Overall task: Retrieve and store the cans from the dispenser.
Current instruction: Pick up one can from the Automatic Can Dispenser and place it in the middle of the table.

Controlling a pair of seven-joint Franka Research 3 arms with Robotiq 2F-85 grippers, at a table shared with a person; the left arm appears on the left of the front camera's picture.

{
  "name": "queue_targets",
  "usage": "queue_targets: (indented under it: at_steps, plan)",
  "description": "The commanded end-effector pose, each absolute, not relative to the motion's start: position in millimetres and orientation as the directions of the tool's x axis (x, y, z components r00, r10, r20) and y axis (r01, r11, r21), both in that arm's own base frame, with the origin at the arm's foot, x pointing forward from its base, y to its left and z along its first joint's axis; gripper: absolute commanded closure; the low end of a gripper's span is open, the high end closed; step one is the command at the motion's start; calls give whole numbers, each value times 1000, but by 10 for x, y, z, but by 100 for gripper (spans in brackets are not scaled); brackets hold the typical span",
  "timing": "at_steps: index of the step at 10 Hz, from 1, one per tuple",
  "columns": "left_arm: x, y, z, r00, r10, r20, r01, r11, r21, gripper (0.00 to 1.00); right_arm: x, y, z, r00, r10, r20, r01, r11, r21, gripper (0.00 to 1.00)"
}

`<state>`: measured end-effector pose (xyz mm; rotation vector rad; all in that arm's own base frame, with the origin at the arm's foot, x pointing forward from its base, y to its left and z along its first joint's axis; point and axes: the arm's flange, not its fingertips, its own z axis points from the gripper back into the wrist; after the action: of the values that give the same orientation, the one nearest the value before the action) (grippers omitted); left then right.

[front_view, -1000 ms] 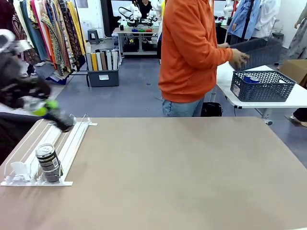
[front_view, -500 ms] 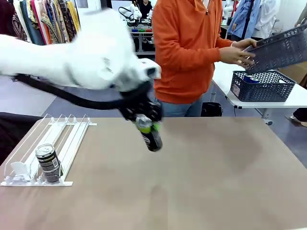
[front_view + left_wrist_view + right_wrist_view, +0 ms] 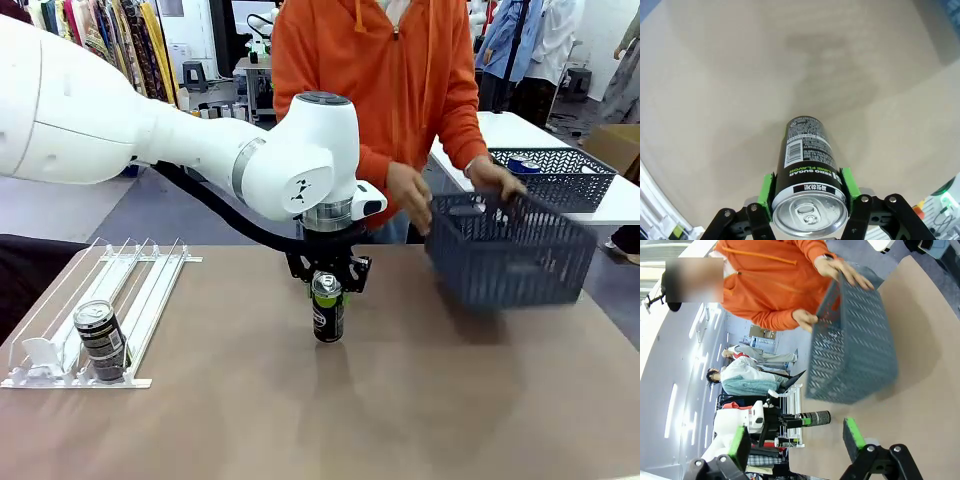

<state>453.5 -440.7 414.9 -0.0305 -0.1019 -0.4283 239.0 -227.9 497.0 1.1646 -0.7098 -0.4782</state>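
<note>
At the left, 1 spare can [image 3: 102, 340] sits at the front stop of the dispenser [image 3: 150, 290]. Mid-desk [image 3: 400, 420], your left end effector [image 3: 328, 283] is clamped around the top of the held can [image 3: 327, 312], which is upright and close to the surface. On the right, the person's hands [image 3: 410, 195] hold the basket [image 3: 510, 250] unsettled, so carrying the can over now could hit its wall or drop short. Your right end effector [image 3: 796, 437] gapes wide and is empty.

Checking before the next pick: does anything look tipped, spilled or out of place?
Nothing stands out. The left tool holds the black can upright at the middle of the table, the second can stands at the front stop of the dispenser, and the person holds the mesh basket.
</note>
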Motion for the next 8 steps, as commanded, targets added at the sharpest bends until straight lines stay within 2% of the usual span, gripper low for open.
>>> queue_targets:
  at_steps: [1,5,6,7,8]
  plan:
    - [4578,-4454,4229,912,-400,89,400,916,23,100,2422,-2278,4978,681,-678,278,-55,331,942,0]
    - [4546,-4510,4136,895,-442,63,439,897,52,100,2422,-2278,4978,681,-678,278,-55,331,942,0]
    - [4539,-4511,4122,895,-441,60,438,897,59,93,2422,-2278,4978,681,-678,278,-55,331,942,0]
    - [4540,-4511,4124,895,-441,62,438,897,57,42,2422,-2278,4978,681,-678,278,-55,331,942,0]
    - [4531,-4516,4120,894,-444,61,441,896,58,0,2422,-2278,4978,681,-678,278,-55,331,942,0]
